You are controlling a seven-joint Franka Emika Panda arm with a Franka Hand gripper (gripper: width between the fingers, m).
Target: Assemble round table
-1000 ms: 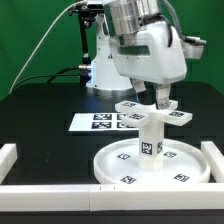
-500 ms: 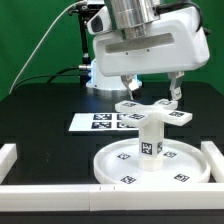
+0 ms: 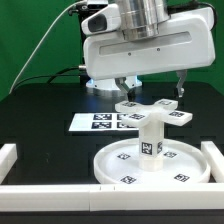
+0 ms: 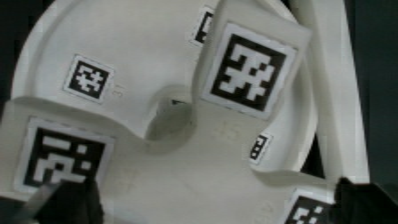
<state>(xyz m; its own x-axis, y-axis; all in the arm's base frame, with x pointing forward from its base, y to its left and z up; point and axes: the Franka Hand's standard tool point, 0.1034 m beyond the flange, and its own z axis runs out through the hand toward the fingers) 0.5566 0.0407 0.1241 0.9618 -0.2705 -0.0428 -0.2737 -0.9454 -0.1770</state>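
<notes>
Below the centre of the exterior view, the round table (image 3: 152, 150) is seen on the black counter (image 3: 45, 125), post upright on the disc, foot piece on top. Above it the hand (image 3: 152, 88) is spread, released, gripping nothing. Withdrawal is best made straight upward, so that the foot piece is not knocked.

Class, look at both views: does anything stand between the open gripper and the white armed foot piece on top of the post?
Nothing visible does. The gripper hangs open directly above the white armed foot piece, which sits on the short thick white post in the large round rimmed disc.
</notes>
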